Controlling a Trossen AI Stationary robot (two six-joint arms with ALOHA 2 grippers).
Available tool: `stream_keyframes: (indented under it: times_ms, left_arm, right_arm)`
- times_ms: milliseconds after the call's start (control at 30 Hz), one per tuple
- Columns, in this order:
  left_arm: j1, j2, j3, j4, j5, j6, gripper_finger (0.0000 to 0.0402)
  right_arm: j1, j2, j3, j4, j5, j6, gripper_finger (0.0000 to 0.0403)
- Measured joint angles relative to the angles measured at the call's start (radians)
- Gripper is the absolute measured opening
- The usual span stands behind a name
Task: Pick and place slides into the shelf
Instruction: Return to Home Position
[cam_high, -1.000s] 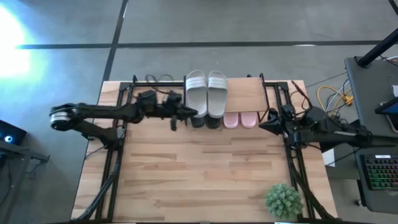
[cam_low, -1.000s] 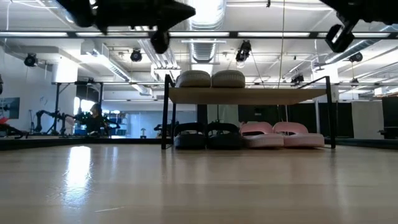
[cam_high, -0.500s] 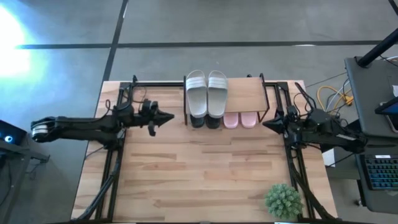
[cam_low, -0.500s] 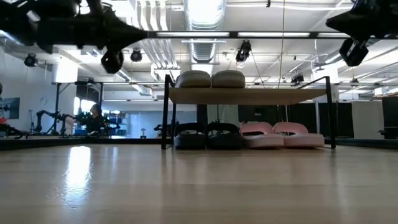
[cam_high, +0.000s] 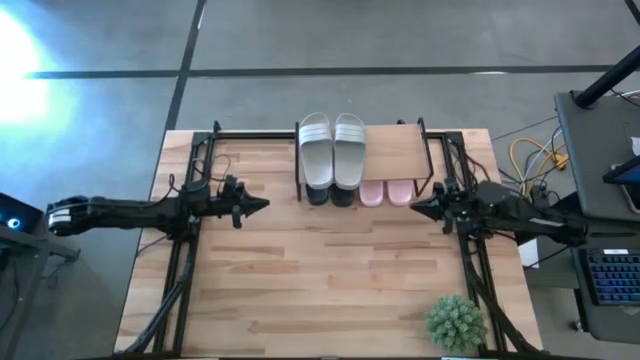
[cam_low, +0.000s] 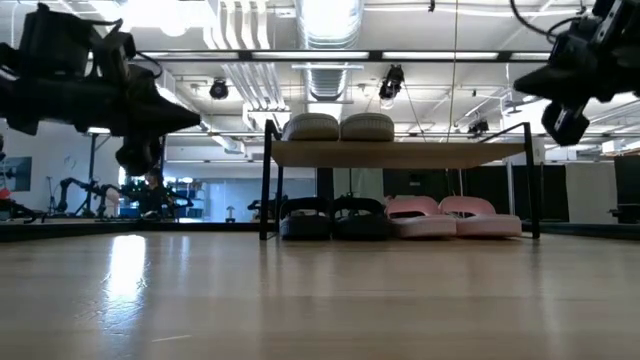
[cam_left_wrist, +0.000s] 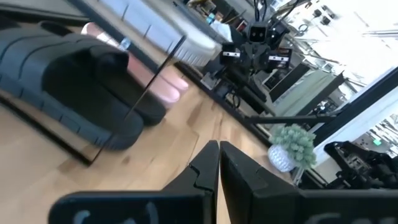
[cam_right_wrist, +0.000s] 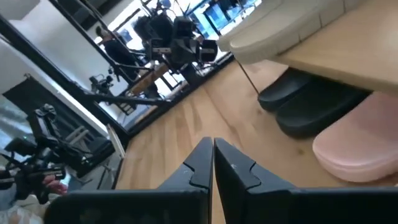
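On the shelf (cam_high: 395, 150), grey slides (cam_high: 333, 150) lie lengthwise front-to-back (black pair (cam_high: 330, 196), pink pair (cam_high: 386, 194) beneath, likewise); left end effector (cam_high: 262, 204) and right end effector (cam_high: 415, 208) flank it, level, both pressed together.

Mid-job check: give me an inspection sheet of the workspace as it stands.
Surface: wooden table, no spills seen.
Job's things: shelf at the far edge; grey pair on its board; black pair and pink pair under it, side by side.
Clutter: potted plant at the near right corner.
Grippers: left gripper and right gripper both shut, holding nothing, raised either side of the shelf.
Cables: yellow cables off the table's right edge.
Surroundings: keyboard on a desk at right.
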Motion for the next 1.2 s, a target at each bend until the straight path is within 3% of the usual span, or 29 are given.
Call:
stream_keyframes:
  times_ms: [333, 633, 1200]
  left_arm:
    - [0.0, 0.024, -0.014, -0.047, -0.006, 0.012, 0.0]
    - [0.0, 0.146, -0.015, -0.09, -0.005, 0.005, 0.0]
    - [0.0, 0.405, -0.01, -0.07, -0.005, 0.006, 0.0]
  right_arm:
    - [0.0, 0.008, -0.134, 0.227, 0.002, 0.015, 0.0008]
    - [0.0, 0.015, -0.137, 0.224, 0.061, -0.035, 0.0008]
    - [0.0, 0.015, -0.137, 0.224, 0.061, -0.043, 0.0008]
